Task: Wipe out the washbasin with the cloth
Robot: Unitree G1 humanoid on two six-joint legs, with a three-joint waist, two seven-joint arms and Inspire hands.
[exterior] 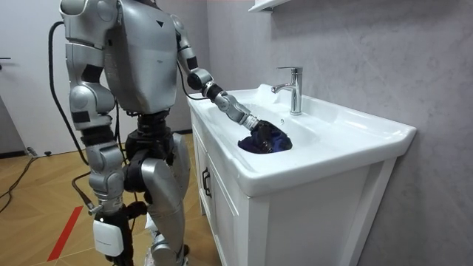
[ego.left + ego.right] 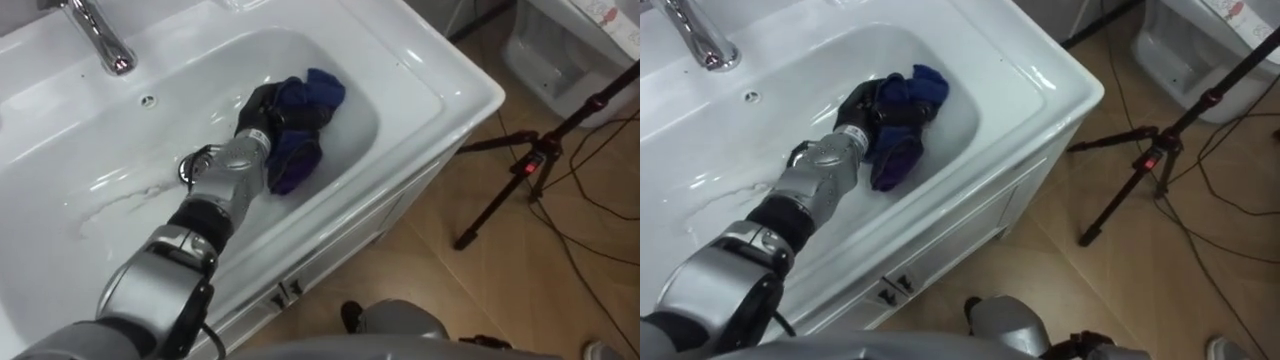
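Note:
A dark blue cloth [image 2: 310,100] lies bunched at the right end of the white basin [image 2: 400,75]. My left hand [image 2: 262,112], black, reaches in from the lower left and rests on the cloth's left side, its fingers curled into the folds. In the room view the same hand [image 1: 255,125] presses the cloth [image 1: 270,139] down in the bowl. I stand at the basin's front corner, turned partly away from it. My right hand [image 1: 111,222] hangs by my thigh on the room view's left.
A chrome tap [image 2: 105,40] stands at the back rim, with a small overflow hole [image 2: 148,101] below it. A white cabinet [image 1: 222,199] with dark handles carries the basin. A black tripod [image 2: 530,170] and cables stand on the wooden floor to the right.

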